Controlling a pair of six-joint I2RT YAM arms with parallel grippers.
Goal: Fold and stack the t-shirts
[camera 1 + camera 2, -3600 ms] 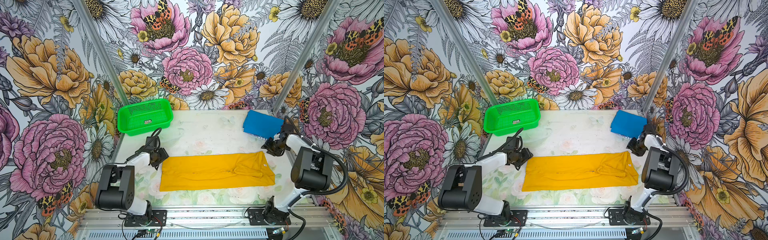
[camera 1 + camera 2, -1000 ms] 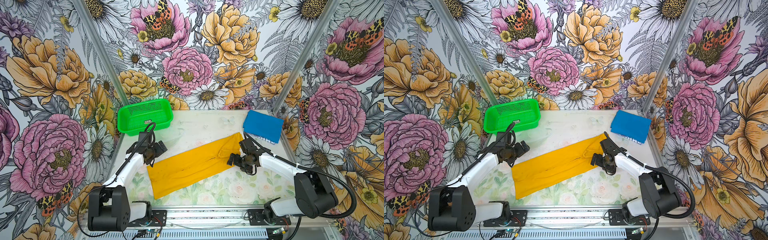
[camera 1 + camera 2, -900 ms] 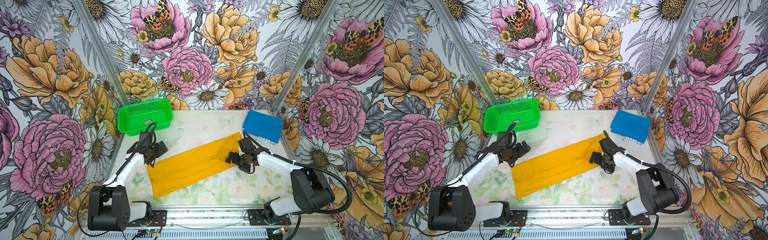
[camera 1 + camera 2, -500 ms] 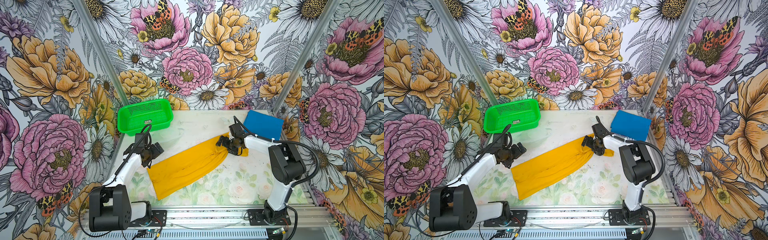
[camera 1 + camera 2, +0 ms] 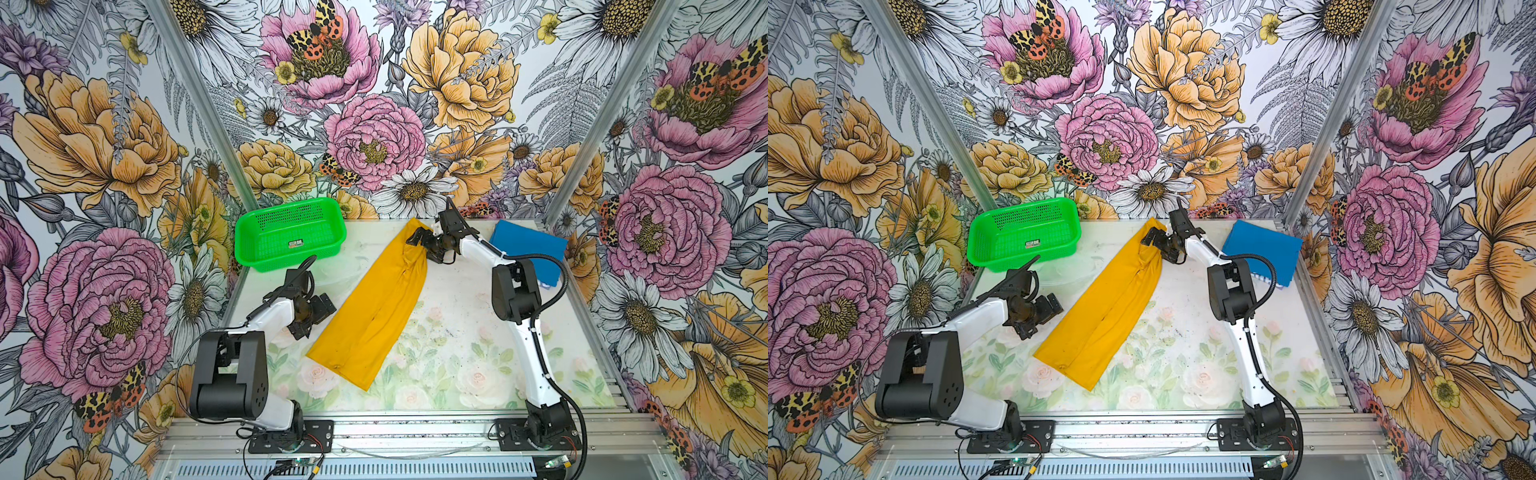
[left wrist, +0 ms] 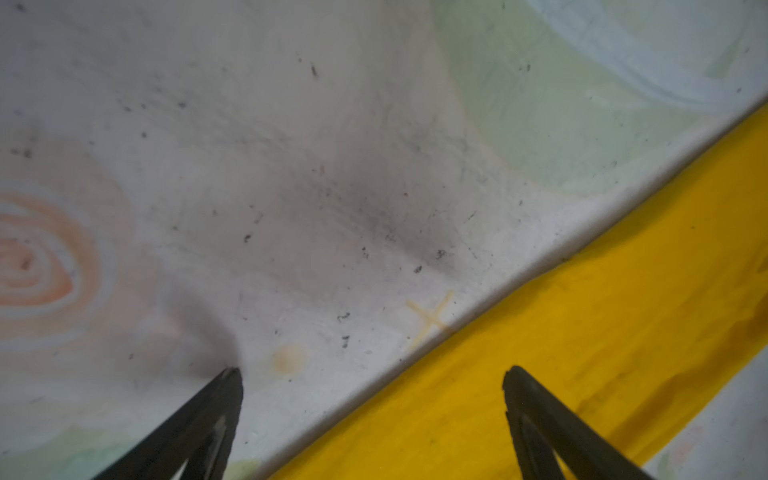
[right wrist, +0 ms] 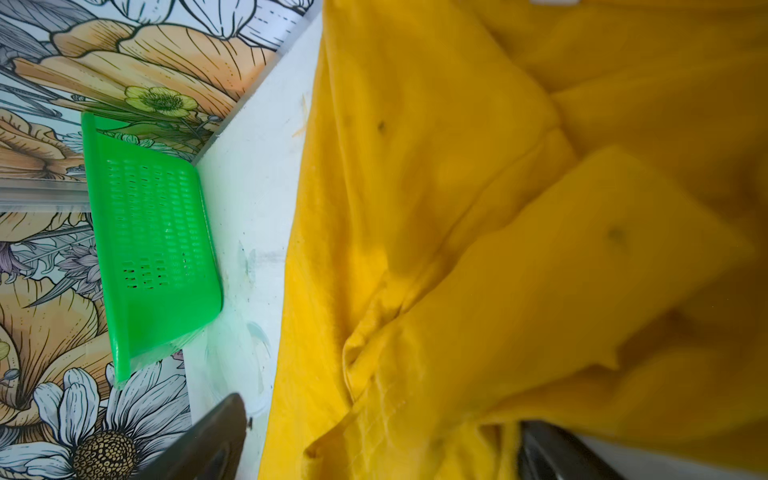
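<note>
Status: roughly half done, by my read.

- blue t-shirt [image 5: 528, 253]: already a compact folded rectangle, far right of the table [image 5: 457, 332].
- yellow t-shirt [image 5: 374, 307]: only narrowed into a long strip. It lies flat on the diagonal, from far centre down to near left, well apart from the blue one. The far end is rumpled, with a flap lying loose.
- Left to do: cross-fold the strip down to size, then stack the two.

Claws:
- left gripper [image 5: 316, 316]: jaws spread wide, holding nothing, low at the strip's left edge about mid-length.
- right gripper [image 5: 426, 249]: at the strip's far end, jaws also wide. In the wrist view cloth lies between the fingers and over one of them. It's not pinched, though possibly snagged; too blurred to say.

Writing:
- A white mark on the blue shirt's near edge is too small to read.
- green basket [image 5: 286, 259], far left, has a small label inside, also unreadable.
</note>
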